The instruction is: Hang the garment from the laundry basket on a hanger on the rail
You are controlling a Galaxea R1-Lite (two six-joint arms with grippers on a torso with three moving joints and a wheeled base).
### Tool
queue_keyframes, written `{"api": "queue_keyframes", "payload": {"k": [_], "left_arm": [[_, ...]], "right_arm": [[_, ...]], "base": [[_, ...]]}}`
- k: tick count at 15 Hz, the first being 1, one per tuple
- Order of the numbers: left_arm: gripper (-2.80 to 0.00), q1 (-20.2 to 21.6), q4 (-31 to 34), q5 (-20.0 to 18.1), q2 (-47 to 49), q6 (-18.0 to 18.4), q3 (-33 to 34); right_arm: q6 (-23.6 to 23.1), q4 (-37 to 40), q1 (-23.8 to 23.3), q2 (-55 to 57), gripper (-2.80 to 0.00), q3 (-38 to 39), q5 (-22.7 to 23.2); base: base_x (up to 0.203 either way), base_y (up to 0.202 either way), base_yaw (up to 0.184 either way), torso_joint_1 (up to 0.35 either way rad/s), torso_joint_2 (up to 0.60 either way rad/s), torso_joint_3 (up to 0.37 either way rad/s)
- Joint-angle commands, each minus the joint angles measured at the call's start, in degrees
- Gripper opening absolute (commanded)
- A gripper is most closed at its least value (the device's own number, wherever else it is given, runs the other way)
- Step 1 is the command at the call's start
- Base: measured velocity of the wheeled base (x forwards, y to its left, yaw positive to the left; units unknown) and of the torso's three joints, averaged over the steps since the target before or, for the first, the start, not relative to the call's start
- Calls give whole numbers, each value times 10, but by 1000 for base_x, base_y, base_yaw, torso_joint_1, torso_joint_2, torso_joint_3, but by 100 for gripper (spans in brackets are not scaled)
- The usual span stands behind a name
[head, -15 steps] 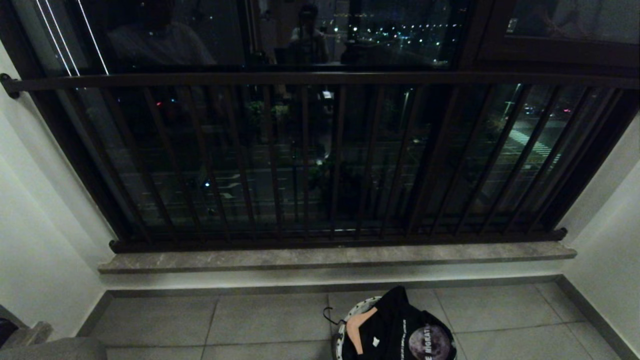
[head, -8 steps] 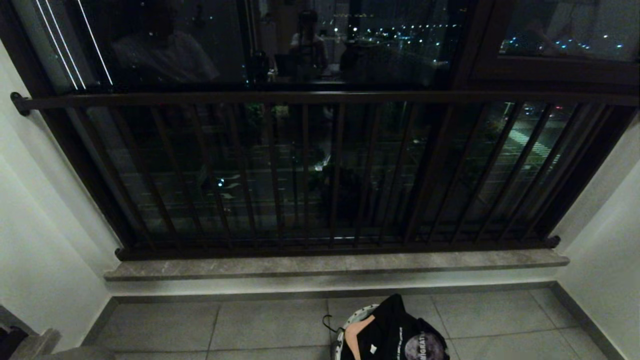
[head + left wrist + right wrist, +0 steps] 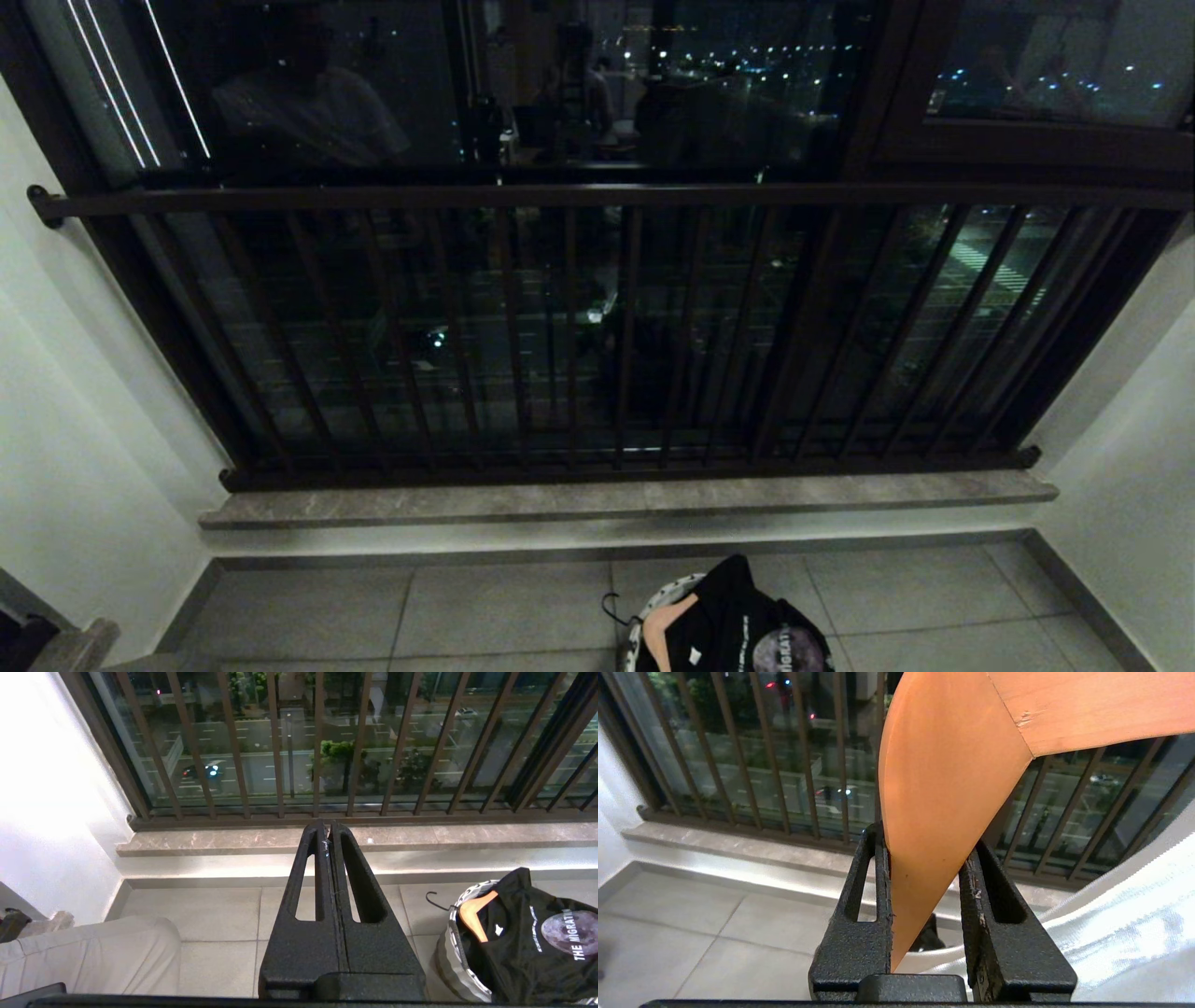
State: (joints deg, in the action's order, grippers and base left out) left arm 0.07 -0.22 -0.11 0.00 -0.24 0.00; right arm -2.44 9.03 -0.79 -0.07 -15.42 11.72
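Evidently the right gripper (image 3: 927,877) is clamping its fingers on a wooden hanger (image 3: 948,765) carrying white cloth (image 3: 1125,924) (perhaps the garment), not yet on the rail (image 3: 597,196). Left gripper (image 3: 331,833), fingers together, is idling left of the basket (image 3: 451,952).
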Motion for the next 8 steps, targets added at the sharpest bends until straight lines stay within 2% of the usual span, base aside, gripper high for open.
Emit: {"api": "queue_keyframes", "payload": {"k": [1, 8], "left_arm": [[-280, 0, 0, 0, 0, 0, 1], [-280, 0, 0, 0, 0, 5, 1]], "right_arm": [[1, 0, 0, 1, -280, 4, 2], [1, 1, 0, 1, -280, -10, -1]], "base": [[0, 0, 0, 0, 0, 0], [0, 0, 0, 0, 0, 0]]}}
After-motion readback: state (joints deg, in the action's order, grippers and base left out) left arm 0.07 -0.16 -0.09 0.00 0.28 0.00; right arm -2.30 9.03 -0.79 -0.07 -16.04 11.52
